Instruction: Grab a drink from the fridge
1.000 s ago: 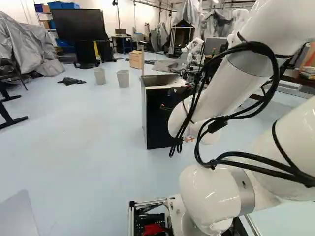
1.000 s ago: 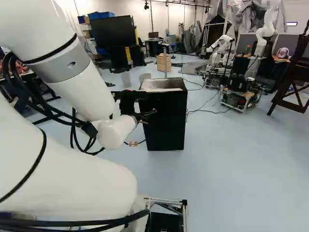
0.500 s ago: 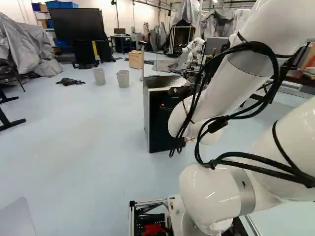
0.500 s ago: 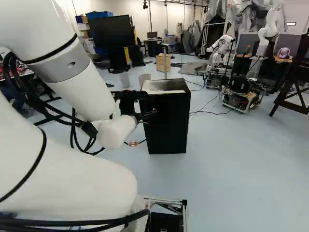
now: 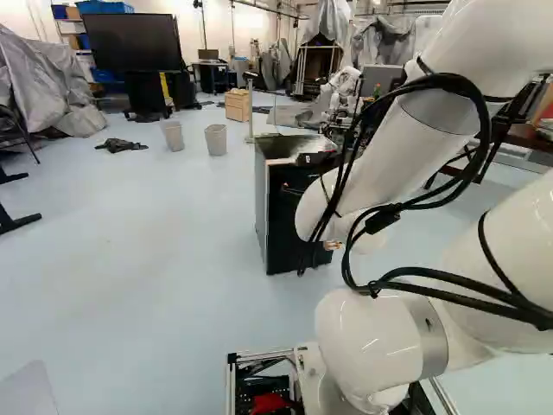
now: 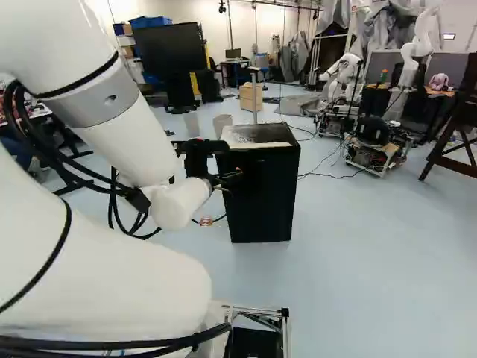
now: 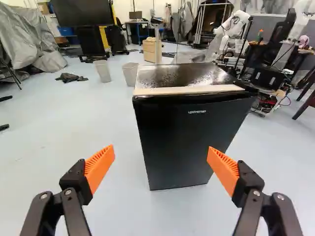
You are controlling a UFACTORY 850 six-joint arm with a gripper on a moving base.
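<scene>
White links carry the arm forward from the joint at the foot of the base views; it bends high, then comes down to a low wrist, with the black tool pointing ahead at the fridge; black cables loop along its side. Two fingers stand wide open, their orange pads facing each other across a gap. One fridge is in sight, black, upright, its door shut, a pale strip along the front edge of its top; there are two bins, one wooden box and one big dark screen; beyond the fridge come another robot and, farther right in the right base view, another robot. As for where the fridge lies, it is on the floor straight ahead of the tool, apart from the fingertips, and shows between the fingers in the wrist view, a little nearer one of them.
</scene>
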